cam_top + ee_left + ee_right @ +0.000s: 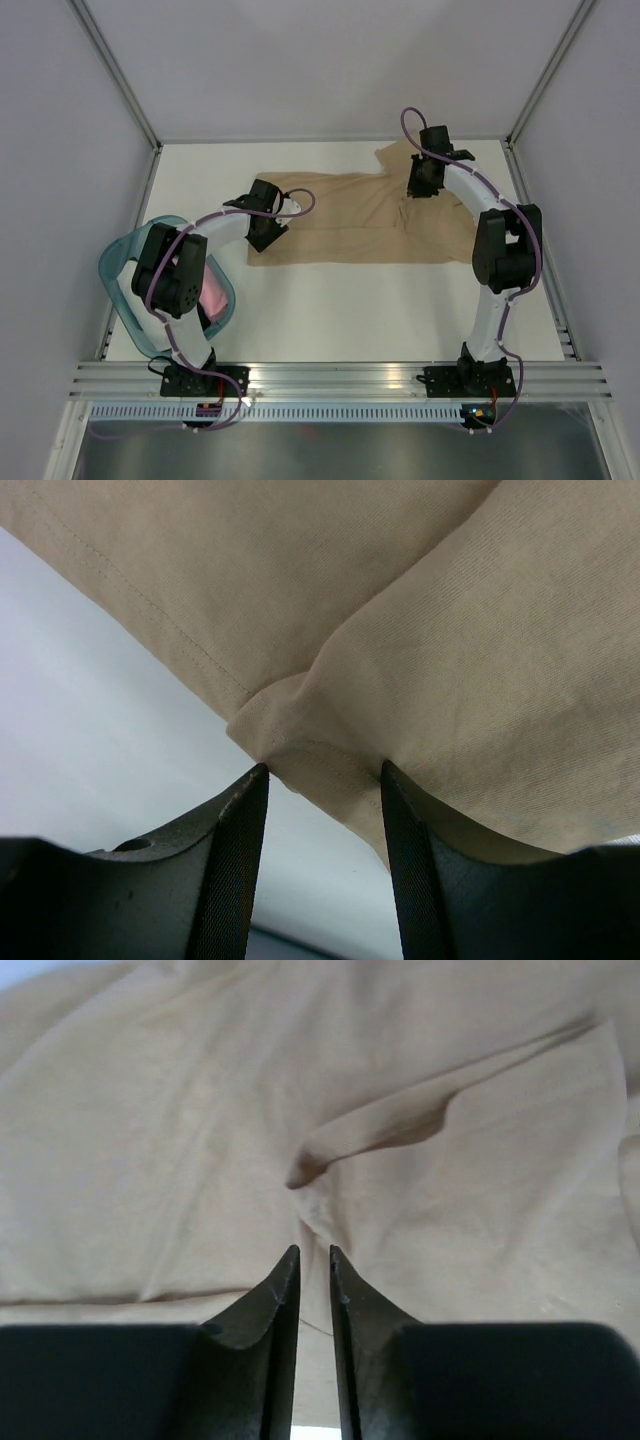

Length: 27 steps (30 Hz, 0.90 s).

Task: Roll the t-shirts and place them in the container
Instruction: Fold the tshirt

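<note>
Top external view: the white table [330,310] bears the tan t-shirt [340,225], spread flat mid-table, with the teal basket [110,275] at left. The left gripper [323,767] stands spread at the shirt's folded hem; the right gripper [314,1250] hovers over puckered fabric.

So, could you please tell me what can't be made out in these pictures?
Teal basket contents, top view: the left arm covers most; only some pink and white cloth shows.
Left claw tips, top view: hidden under its own wrist.
</note>
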Available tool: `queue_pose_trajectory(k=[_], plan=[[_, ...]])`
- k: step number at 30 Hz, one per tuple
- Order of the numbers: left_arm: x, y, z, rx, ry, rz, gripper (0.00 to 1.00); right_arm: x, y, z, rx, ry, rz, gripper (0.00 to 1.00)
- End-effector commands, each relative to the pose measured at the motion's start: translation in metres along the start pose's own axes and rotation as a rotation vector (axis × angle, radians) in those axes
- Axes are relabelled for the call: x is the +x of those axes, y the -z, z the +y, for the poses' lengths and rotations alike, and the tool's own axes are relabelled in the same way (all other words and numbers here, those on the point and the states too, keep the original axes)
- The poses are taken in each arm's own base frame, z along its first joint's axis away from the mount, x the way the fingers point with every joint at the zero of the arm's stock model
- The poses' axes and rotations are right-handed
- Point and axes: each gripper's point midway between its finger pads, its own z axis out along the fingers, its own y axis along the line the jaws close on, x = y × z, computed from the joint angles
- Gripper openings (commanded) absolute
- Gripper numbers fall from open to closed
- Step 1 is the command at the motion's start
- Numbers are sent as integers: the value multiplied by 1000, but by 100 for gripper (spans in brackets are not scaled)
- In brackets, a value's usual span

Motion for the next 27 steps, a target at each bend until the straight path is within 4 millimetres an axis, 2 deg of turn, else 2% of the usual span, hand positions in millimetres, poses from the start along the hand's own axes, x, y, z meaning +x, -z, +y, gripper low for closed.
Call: queue_pose_trajectory(k=[1, 3, 5, 9, 12, 18, 22, 25, 27], plan=[[-4, -4, -2, 9, 23, -6, 55, 23, -14, -12, 36, -27, 52, 24], [-4, -3, 0, 1, 22, -4, 55, 24, -17, -7, 17, -24, 50, 36], [-3, -3, 0, 0, 22, -4, 55, 21, -19, -6, 19, -7, 36, 39], [-2, -3, -2, 4, 15, 2, 55, 17, -21, 1, 29, 28, 23, 40], [-2, -4, 0, 1, 14, 1, 55, 17, -34, 3, 40, 29, 47, 40], [-6, -2, 3, -6, 14, -7, 55, 20, -51, -8, 126, 44, 76, 40], [-4, -4, 1, 0, 13, 0, 55, 19, -53, -9, 135, 55, 71, 34], [-5, -6, 0, 3, 12, 1, 55, 14, -52, -5, 123, 64, 56, 20], [-5, -5, 0, 2, 12, 0, 55, 9, -50, 1, 119, 70, 38, 14]])
